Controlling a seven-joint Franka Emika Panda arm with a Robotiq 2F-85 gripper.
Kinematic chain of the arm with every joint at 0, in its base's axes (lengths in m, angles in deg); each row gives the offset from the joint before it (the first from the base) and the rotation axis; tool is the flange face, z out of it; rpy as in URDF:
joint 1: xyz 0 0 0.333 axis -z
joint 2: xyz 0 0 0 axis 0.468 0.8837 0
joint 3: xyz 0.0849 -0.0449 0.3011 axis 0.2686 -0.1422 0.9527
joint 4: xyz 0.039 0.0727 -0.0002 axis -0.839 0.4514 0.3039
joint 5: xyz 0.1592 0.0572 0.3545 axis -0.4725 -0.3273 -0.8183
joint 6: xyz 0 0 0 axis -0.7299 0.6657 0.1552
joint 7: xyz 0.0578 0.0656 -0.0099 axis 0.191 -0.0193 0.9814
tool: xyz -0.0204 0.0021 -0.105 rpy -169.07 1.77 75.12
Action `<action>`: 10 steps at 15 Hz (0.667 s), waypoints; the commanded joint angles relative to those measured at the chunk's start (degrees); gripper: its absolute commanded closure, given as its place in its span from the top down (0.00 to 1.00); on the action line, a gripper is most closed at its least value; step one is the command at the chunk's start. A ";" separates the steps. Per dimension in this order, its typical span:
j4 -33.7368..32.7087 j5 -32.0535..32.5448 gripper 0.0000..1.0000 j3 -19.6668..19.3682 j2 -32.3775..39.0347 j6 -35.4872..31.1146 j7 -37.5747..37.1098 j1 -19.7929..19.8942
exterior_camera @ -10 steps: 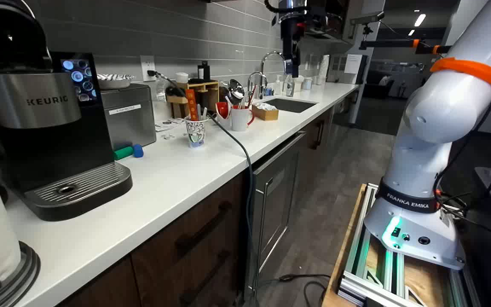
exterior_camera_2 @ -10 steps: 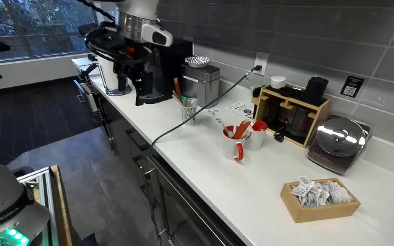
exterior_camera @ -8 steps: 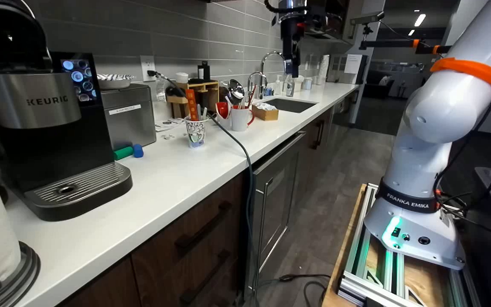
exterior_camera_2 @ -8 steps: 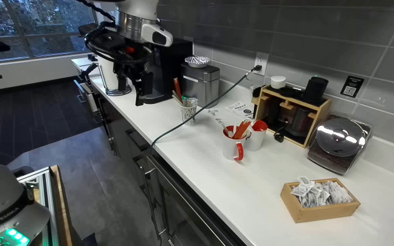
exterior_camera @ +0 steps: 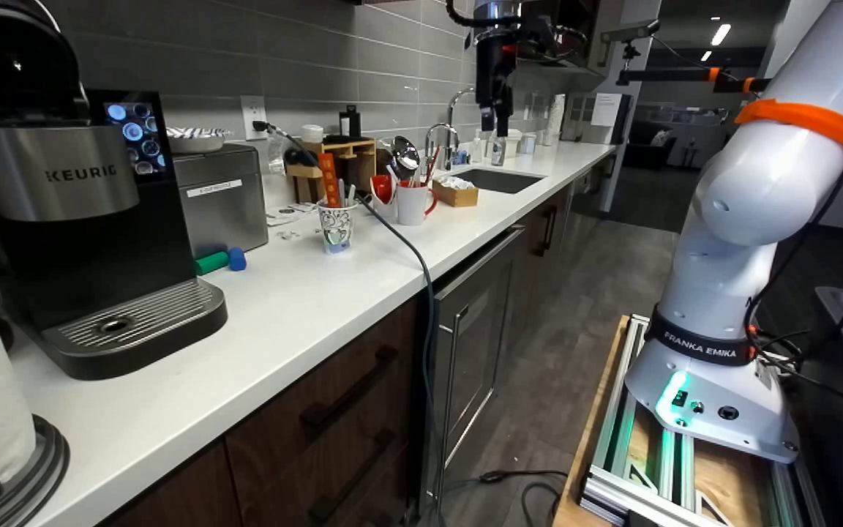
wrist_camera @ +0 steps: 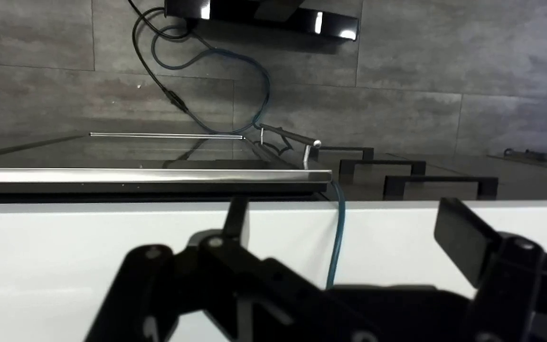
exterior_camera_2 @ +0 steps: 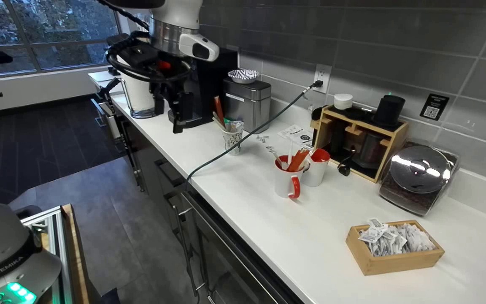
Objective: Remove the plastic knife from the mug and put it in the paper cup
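Observation:
A white mug with a red inside and red handle (exterior_camera_2: 286, 183) stands on the counter, also seen in an exterior view (exterior_camera: 413, 205). It holds orange-red packets and pale utensils. A slim white handle (exterior_camera_2: 290, 151) stands up there; I cannot tell whether it is the plastic knife. A patterned paper cup (exterior_camera_2: 232, 142), also in an exterior view (exterior_camera: 336, 230), holds sticks and wrapped utensils. My gripper (wrist_camera: 349, 228) is open and empty, high above the counter's front edge, apart from cup and mug. It shows in both exterior views (exterior_camera: 495, 121) (exterior_camera_2: 169, 116). The wrist view shows neither cup nor mug.
A second red-lined mug (exterior_camera_2: 316, 173) touches or nearly touches the first. A dark cable (exterior_camera_2: 251, 133) runs from the wall outlet past the paper cup over the counter edge. A coffee machine (exterior_camera: 99, 176), metal canister (exterior_camera_2: 249, 105), wooden organizer (exterior_camera_2: 388, 156) and packet box (exterior_camera_2: 395, 261) stand around.
My gripper has shifted slightly, a little to the right in one exterior view and left in another, and has turned a bit. The mug, cup and other objects have not moved.

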 commanded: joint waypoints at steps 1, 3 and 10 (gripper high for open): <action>-2.68 -2.41 1.00 0.75 8.65 -7.90 -8.14 2.61; -3.75 -1.34 1.00 1.06 13.13 -13.66 -12.84 3.82; -13.19 -6.95 1.00 0.72 23.29 -14.15 -28.02 7.13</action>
